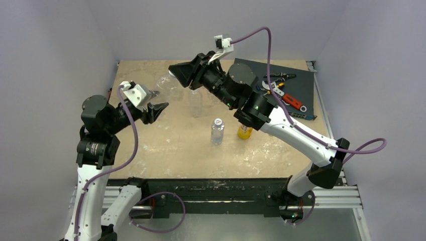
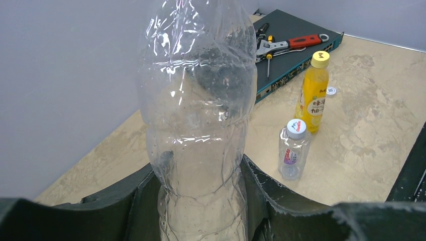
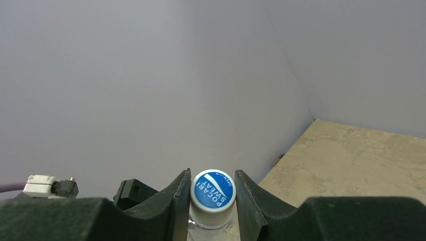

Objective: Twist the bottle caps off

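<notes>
Right gripper [image 3: 212,176] pinching blue-topped cap [image 3: 213,193] from both sides, readying twist; left gripper [image 2: 200,170] clamping clear bottle [image 2: 198,110] mid-body, holding it aloft between arms, likely bracing it against turning.

A robotics lab cell: plain grey walls [image 1: 60,40] close in a worn table [image 1: 166,150], with hand tools [image 1: 289,98] on a dark box [image 1: 301,80] at upper right.
</notes>
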`<state>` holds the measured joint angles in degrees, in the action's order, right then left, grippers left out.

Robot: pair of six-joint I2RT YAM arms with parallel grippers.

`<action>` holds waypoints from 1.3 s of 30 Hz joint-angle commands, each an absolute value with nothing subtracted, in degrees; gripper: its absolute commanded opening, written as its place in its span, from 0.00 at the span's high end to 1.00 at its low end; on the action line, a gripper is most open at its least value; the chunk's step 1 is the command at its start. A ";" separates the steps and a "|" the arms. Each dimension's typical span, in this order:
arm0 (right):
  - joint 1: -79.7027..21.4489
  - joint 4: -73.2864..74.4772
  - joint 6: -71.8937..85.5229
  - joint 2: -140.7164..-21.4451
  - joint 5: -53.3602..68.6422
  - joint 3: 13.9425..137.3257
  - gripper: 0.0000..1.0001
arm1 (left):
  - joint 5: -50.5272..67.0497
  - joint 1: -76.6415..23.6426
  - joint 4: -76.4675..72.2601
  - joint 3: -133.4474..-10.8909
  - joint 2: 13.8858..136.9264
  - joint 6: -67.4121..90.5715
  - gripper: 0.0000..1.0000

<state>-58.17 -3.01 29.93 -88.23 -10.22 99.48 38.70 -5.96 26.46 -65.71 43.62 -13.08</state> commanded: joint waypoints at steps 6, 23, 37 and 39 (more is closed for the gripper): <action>-56.81 -4.90 27.34 -83.97 2.23 99.51 1.00 | 45.27 -5.80 26.81 -69.83 43.01 -10.96 1.00; -52.13 -22.30 26.89 -74.76 32.73 85.97 0.95 | 72.41 -5.81 29.66 -75.57 48.74 -0.53 1.00; -52.53 -7.18 30.12 -76.61 0.22 89.74 0.11 | 50.58 -5.84 30.85 -69.94 45.02 -18.49 1.00; -52.96 -6.83 31.01 -77.73 -1.36 90.67 0.11 | 47.97 -5.83 28.14 -68.68 44.44 -16.89 1.00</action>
